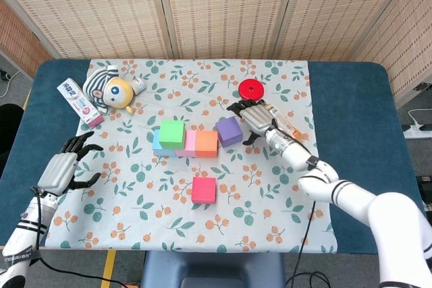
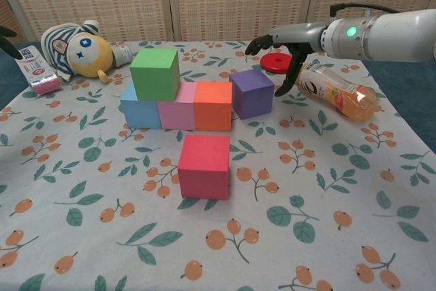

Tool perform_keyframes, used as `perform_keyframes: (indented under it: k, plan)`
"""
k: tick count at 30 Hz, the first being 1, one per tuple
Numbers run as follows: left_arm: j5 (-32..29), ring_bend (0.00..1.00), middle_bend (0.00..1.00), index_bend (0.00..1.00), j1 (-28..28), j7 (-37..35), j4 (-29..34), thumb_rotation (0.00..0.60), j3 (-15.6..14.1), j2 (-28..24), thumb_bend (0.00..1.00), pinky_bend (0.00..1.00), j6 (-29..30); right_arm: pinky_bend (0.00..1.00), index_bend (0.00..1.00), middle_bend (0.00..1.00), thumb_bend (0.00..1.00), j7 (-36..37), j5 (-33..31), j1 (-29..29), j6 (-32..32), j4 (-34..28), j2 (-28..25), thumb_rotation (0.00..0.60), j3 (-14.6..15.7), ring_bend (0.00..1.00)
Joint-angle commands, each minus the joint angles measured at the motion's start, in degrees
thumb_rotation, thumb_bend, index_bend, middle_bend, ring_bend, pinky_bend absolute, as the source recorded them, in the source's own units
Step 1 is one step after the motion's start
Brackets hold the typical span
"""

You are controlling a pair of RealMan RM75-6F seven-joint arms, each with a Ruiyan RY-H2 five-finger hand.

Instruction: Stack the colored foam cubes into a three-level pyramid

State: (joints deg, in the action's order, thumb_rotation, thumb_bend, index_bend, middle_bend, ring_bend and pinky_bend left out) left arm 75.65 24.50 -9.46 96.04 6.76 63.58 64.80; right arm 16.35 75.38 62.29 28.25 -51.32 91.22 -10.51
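Right hand (image 2: 276, 46) released, fingers spread, hovering just right of purple cube (image 2: 252, 93); left hand (image 1: 59, 168) released, well left.

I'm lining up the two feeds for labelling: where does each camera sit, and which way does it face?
Head view: high above the near edge, looking steeply down on the floral tablecloth; shows the left hand and the right hand with its arm.
Chest view: low at the table's near edge, looking across toward the woven screens; shows the right hand with its forearm.
Both show the purple foam cube, the green foam cube and the right hand.
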Motion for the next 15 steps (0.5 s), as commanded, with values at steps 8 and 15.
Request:
perform_keyframes:
  k: [8, 15]
  plan:
    - [0.59, 0.00, 0.02, 0.28, -0.73, -1.64, -0.37, 0.600, -0.28, -0.14, 0.33, 0.02, 0.21, 0.00, 0.25, 0.15, 0.03, 3.51, 1.43, 3.71, -4.02, 12.83, 9.02, 0.600, 0.07, 0.00]
    - [0.99, 0.00, 0.02, 0.28, -1.40, -1.83, -0.22, 0.600, -0.29, -0.30, 0.33, 0.02, 1.17, 0.00, 0.49, 0.32, 0.15, 6.06, 1.74, 3.05, -1.72, 14.18, 8.53, 0.600, -0.78, 0.10]
